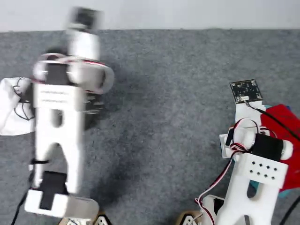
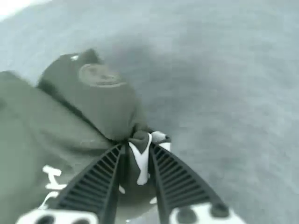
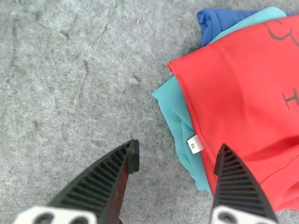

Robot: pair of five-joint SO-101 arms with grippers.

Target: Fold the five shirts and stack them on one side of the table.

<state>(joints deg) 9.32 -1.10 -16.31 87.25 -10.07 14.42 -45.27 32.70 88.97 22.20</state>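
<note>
My left gripper (image 2: pixel 140 149) is shut on a bunched dark grey shirt (image 2: pixel 70 121), pinching a fold with its white print between the fingers above the grey carpet. In the high view the left arm (image 1: pixel 58 122) stands at the table's left side, with dark cloth (image 1: pixel 93 105) showing beside it. A white shirt (image 1: pixel 11 110) lies crumpled at the far left edge. My right gripper (image 3: pixel 178 153) is open, hovering over the edge of a stack: a red shirt (image 3: pixel 243 84) on a teal shirt (image 3: pixel 175 107) on a blue shirt (image 3: pixel 215 18). The red shirt (image 1: pixel 283 124) lies at the right edge.
Grey carpet (image 1: pixel 173 103) covers the table, with open room in the middle between the arms. A pale wall strip (image 1: pixel 187 11) runs along the far edge. The right arm (image 1: pixel 255 173) and its cables sit at the front right.
</note>
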